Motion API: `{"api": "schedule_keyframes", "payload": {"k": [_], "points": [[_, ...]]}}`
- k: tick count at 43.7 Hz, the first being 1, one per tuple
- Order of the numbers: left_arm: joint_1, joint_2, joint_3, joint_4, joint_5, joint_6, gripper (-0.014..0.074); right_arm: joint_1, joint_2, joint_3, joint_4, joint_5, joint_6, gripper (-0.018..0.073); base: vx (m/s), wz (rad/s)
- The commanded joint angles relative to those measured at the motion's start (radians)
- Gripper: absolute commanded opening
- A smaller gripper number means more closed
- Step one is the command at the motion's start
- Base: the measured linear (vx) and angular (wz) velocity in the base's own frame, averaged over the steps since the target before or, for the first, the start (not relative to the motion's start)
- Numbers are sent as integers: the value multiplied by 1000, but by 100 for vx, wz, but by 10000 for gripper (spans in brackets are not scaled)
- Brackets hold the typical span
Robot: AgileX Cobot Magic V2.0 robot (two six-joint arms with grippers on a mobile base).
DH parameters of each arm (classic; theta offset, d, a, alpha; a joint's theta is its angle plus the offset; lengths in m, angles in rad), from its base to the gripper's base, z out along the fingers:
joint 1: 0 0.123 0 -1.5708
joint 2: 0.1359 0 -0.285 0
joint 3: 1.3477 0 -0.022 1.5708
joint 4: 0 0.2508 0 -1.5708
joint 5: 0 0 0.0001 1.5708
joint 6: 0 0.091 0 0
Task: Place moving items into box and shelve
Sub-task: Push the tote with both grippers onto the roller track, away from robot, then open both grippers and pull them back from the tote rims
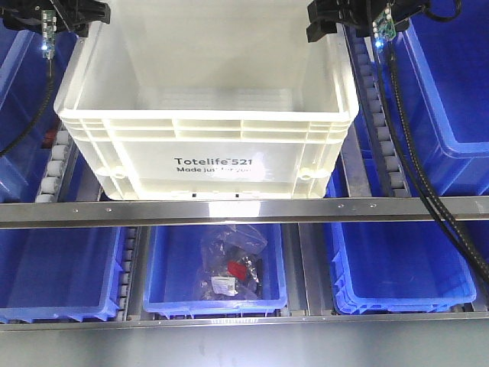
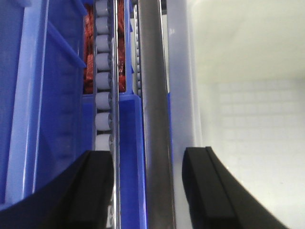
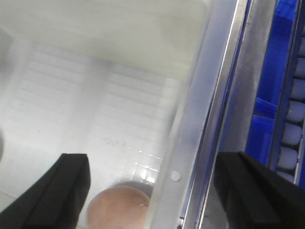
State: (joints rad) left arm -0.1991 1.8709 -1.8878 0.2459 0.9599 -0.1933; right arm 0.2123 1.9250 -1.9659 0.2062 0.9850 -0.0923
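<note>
The white box (image 1: 206,126), printed "Totelife 521", sits on the upper shelf level with its front wall towards me. My left gripper (image 1: 72,15) is at its back left rim and my right gripper (image 1: 336,19) at its back right rim. In the left wrist view the left gripper (image 2: 147,191) stands open, its fingers wide apart on either side of the box's left wall (image 2: 181,95). The right gripper (image 3: 159,191) is open too, straddling the box's right rim (image 3: 200,143). One pinkish moving item (image 3: 119,207) lies on the box floor; any others are hidden.
Blue bins (image 1: 451,92) flank the box on both sides. Roller tracks (image 1: 374,115) run between them. A metal shelf rail (image 1: 244,210) crosses in front. Below it, a blue bin (image 1: 164,275) holds a plastic bag of parts (image 1: 229,264). Black cables (image 1: 416,168) hang at the right.
</note>
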Motion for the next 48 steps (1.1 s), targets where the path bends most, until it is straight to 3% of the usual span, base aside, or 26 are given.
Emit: {"api": "schedule_keyframes", "payload": {"k": [1, 19, 20, 35, 48], "points": [[2, -70, -35, 3, -36, -12, 449, -1, -73, -35, 22, -51, 1, 582, 0, 0], [-3, -111, -30, -39, 19, -5, 385, 1, -93, -35, 19, -5, -5, 582, 0, 0], [-3, -153, 46, -36, 23, -5, 328, 1, -137, 35, 22, -39, -7, 582, 0, 0], [-3, -315, 349, -37, -161, -7, 292, 1, -305, 313, 21, -266, -18, 582, 0, 0], [-3, -518, 623, -34, -355, -5, 292, 1, -474, 565, 28, -434, -103, 582, 0, 0]]}}
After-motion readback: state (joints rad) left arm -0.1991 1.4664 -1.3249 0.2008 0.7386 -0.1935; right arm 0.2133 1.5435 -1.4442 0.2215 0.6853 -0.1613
